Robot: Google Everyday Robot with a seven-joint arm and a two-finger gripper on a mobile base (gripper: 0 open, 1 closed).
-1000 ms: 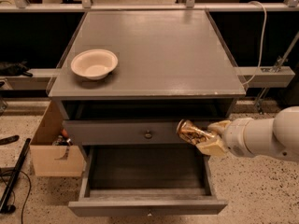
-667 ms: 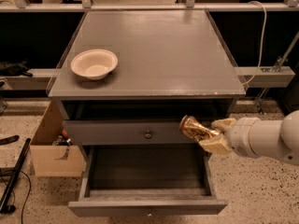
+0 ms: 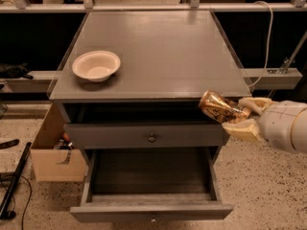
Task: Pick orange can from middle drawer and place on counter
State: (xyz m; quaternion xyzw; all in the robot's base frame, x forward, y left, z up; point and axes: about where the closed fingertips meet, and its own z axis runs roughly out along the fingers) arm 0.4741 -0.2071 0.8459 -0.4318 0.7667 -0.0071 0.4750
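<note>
Camera view: pick done, can (image 3: 218, 107) is out of the open, now bare drawer (image 3: 144, 211), clamped sideways in gripper (image 3: 236, 117) just off counter's (image 3: 158, 47) front-right corner, abt level w/ its edge; left: lift over, set down, release.

The round cream bowl (image 3: 96, 65) sits on the flat grey wooden counter (image 3: 163, 42), near its front left corner. The cream two-finger gripper (image 3: 234, 115) holds the small shiny orange can (image 3: 217, 106) just before the front right corner. Below, the wide grey middle drawer (image 3: 151, 211) sticks out forward.
</note>
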